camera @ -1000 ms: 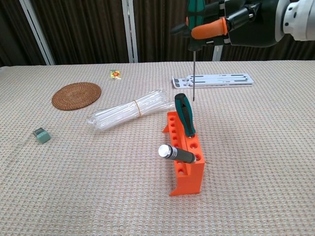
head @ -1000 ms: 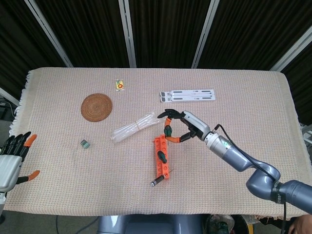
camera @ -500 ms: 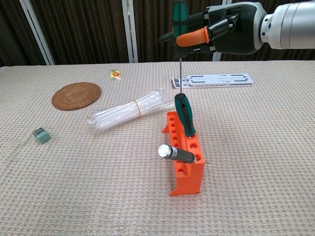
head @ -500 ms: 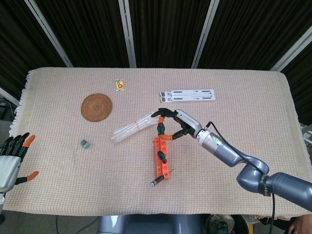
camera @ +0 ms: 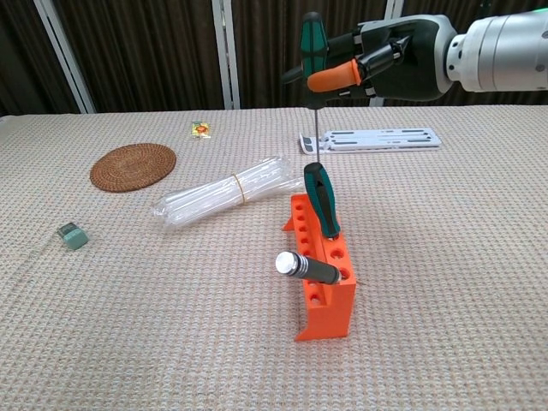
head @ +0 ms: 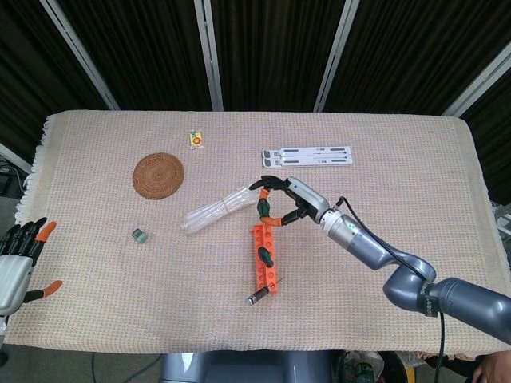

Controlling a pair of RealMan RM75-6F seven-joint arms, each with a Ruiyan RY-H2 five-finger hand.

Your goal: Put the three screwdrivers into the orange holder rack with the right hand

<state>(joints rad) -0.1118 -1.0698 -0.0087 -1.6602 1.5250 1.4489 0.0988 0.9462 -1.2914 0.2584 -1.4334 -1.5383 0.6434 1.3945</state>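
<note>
Woven coaster (head: 158, 175) lying back left, clear tube bundle (head: 217, 208) beside it, white stand (head: 307, 156) sitting behind, small green block (head: 140, 234) left, sachet (head: 196, 139) far back.

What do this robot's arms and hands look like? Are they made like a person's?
Somewhat. The right arm is smooth silver-grey tubing with darker joints and a thin black cable alongside. Both the right hand and the left hand have black fingers, some orange-tipped; the left's palm is pale grey.

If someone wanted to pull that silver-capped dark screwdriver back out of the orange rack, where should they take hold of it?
Probably by the dark handle just behind its silver cap, on the silver-capped dark screwdriver. It leans out of the orange plastic holder rack towards the near left, so that end juts free. Come from the front-left, away from the green-handled screwdriver standing behind it.
</note>
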